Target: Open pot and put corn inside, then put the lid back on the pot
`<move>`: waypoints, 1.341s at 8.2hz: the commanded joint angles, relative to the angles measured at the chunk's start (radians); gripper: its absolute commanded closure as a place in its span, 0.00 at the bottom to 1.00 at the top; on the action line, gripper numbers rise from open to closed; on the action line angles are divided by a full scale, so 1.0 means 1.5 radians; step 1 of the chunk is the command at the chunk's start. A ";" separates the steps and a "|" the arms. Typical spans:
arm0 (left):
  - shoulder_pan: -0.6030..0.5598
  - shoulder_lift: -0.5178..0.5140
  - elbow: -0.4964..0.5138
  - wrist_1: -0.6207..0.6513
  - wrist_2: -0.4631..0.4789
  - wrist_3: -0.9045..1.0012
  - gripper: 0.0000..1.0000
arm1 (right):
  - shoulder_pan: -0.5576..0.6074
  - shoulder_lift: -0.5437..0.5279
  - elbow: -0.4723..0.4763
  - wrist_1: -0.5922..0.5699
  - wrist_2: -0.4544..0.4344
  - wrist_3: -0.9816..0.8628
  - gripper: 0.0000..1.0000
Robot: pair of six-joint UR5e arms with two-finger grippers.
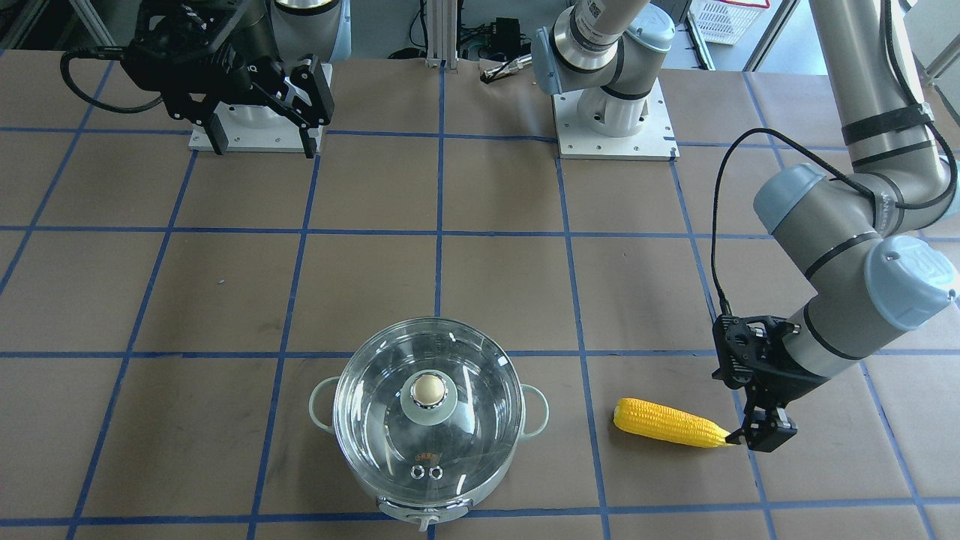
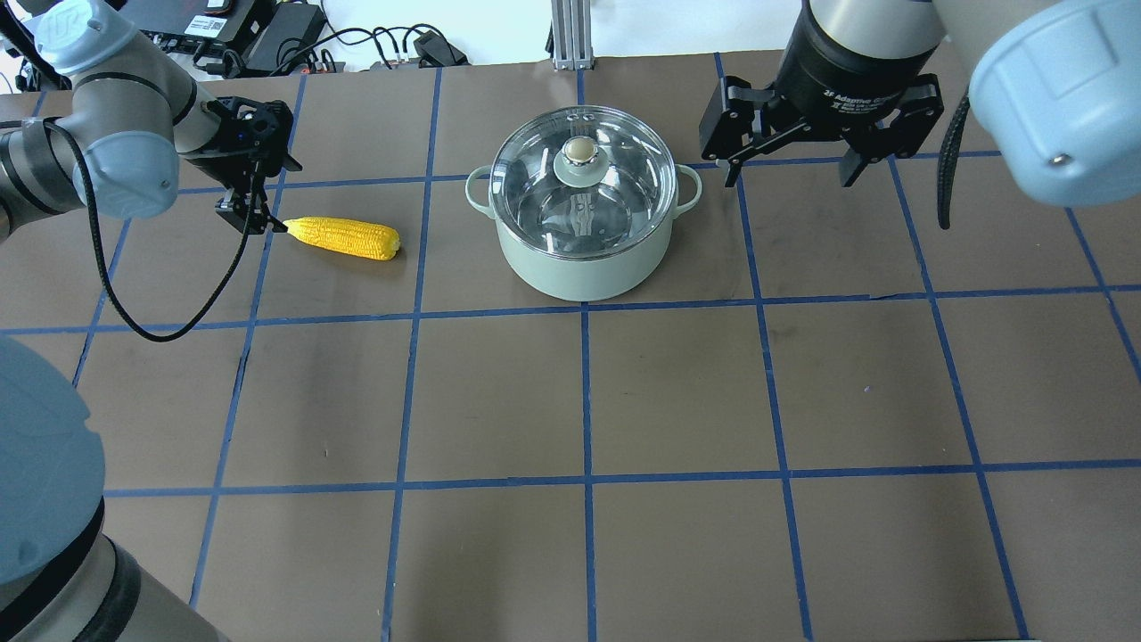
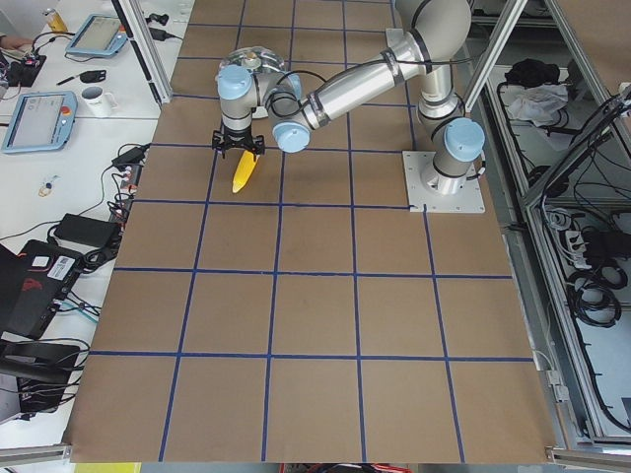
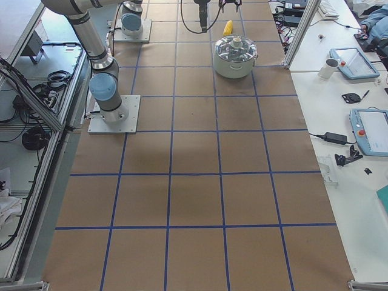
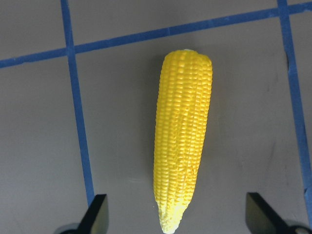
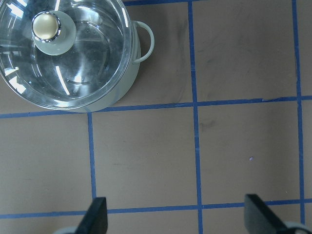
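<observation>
— What is sitting on the brown paper-covered worktop (image 2: 677, 392) with its blue tape grid?
— A round mint-green pot (image 2: 579, 267) is standing at the far middle. The clear glass dome lid (image 2: 581, 192) with the cream knob is resting closed on it.
— And the bright yellow ear of corn (image 2: 343, 237)?
— It is lying flat left of the pot, apart from it. The left pincer (image 5: 178, 214) is above its narrow tip, spread wide, gripping nothing. The right pincer (image 2: 789, 171) is hanging right of the pot, also spread wide and empty.
</observation>
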 commanded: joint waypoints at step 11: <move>-0.004 -0.097 0.004 0.018 -0.060 0.063 0.43 | 0.001 0.001 0.000 0.001 0.005 0.001 0.00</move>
